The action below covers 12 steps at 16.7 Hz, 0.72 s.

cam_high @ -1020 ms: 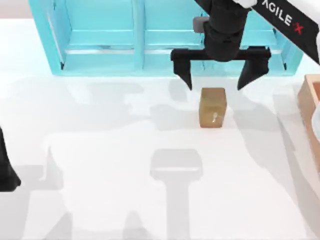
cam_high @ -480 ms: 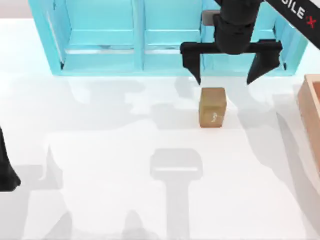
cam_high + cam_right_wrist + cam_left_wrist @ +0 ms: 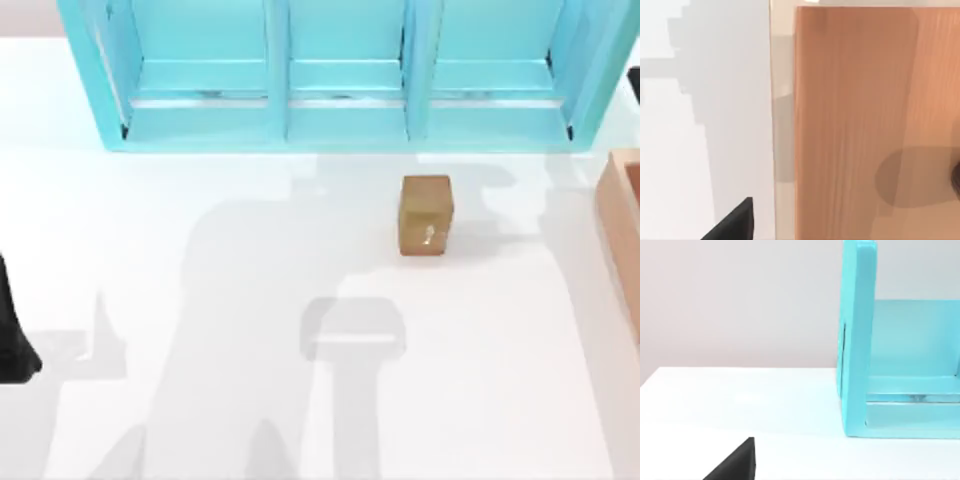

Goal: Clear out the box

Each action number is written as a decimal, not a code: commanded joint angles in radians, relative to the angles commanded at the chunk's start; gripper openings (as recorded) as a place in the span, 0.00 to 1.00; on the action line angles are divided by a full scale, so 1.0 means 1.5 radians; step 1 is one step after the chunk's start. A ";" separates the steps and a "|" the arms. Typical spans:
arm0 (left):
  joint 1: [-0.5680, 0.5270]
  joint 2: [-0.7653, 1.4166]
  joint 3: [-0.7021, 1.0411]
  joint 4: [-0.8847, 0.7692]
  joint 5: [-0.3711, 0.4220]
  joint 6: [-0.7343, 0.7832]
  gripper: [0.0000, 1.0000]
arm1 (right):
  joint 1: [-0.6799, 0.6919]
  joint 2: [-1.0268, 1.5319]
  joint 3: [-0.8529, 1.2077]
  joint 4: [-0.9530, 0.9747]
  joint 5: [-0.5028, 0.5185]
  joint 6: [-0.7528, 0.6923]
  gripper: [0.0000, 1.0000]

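Note:
The box (image 3: 622, 225) is cut by the table's right edge in the top view, where one tan wall shows. In the right wrist view its tan wall (image 3: 782, 125) and orange-brown inside (image 3: 855, 110) lie right below my right gripper, which hangs open over the box's rim, one black fingertip (image 3: 734, 224) showing. A dark thing (image 3: 956, 177) peeks in at that view's edge, on the box floor. The small glossy brown cube (image 3: 426, 214) sits alone on the table in front of the shelf. My left arm (image 3: 12, 345) is parked at the far left, its fingertip (image 3: 735, 466) apart and holding nothing.
A big turquoise three-bay shelf (image 3: 340, 130) runs along the back of the table; its end wall (image 3: 857, 340) fills part of the left wrist view. White tabletop (image 3: 300, 400) spreads across the middle and front.
My right gripper, open above and behind the cube, rose and swung off to the right out of the top view. The cube has not moved. The left arm stayed put.

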 joint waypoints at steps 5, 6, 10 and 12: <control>0.000 0.000 0.000 0.000 0.000 0.000 1.00 | -0.178 -0.130 -0.173 0.047 -0.003 -0.177 1.00; 0.000 0.000 0.000 0.000 0.000 0.000 1.00 | -0.193 -0.143 -0.187 0.052 -0.003 -0.191 1.00; 0.000 0.000 0.000 0.000 0.000 0.000 1.00 | -0.201 -0.151 -0.195 0.055 -0.003 -0.199 1.00; 0.000 0.000 0.000 0.000 0.000 0.000 1.00 | -0.199 -0.148 -0.195 0.055 -0.003 -0.198 1.00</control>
